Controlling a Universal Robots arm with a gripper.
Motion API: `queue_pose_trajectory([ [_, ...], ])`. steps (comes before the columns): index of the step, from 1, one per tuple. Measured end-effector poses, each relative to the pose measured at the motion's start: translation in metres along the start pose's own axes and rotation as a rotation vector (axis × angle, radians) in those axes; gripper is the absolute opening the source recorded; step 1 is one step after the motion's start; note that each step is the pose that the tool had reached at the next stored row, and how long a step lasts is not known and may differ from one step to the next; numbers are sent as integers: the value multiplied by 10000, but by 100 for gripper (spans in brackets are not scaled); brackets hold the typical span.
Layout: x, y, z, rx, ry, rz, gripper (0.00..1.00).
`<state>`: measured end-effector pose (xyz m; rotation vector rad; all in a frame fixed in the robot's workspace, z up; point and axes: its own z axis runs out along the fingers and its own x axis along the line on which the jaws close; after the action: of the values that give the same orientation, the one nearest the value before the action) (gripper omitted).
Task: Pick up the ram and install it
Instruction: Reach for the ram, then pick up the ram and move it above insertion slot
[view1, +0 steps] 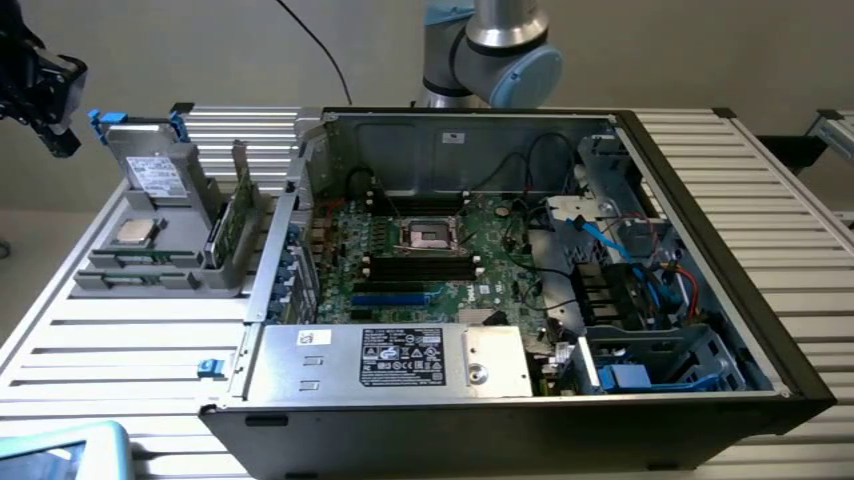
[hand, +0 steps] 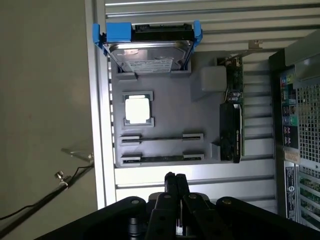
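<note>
The ram (hand: 159, 158) is a thin green stick lying on edge in one slot of the grey holder (hand: 170, 107); in the exterior view the ram (view1: 139, 259) sits near the front of the holder (view1: 147, 280). My gripper (hand: 176, 178) is shut with nothing between its fingers, high above the holder. In the exterior view the gripper (view1: 59, 140) hangs at the far left, beyond the holder's back corner. The open computer case holds the motherboard (view1: 400, 285) with its black memory slots (view1: 420, 266).
On the holder stand a silver drive in a blue bracket (hand: 147, 52), a processor chip (hand: 137, 110) and an upright dark card (hand: 231, 130). The case's tall walls (view1: 461, 140) and power supply (view1: 387, 358) lie to the holder's right in the exterior view. A slatted table (view1: 120, 350) carries everything.
</note>
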<state>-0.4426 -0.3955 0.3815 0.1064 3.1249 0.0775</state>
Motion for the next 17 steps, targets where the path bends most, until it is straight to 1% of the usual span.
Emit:
queue_pose_trajectory([
  [1, 0, 2, 3, 0, 11, -1, 11],
  [3, 1, 4, 2, 0, 15, 0, 11],
  [15, 2, 9, 2, 0, 15, -8, 11],
  [17, 3, 12, 3, -3, 29, -299, 11],
])
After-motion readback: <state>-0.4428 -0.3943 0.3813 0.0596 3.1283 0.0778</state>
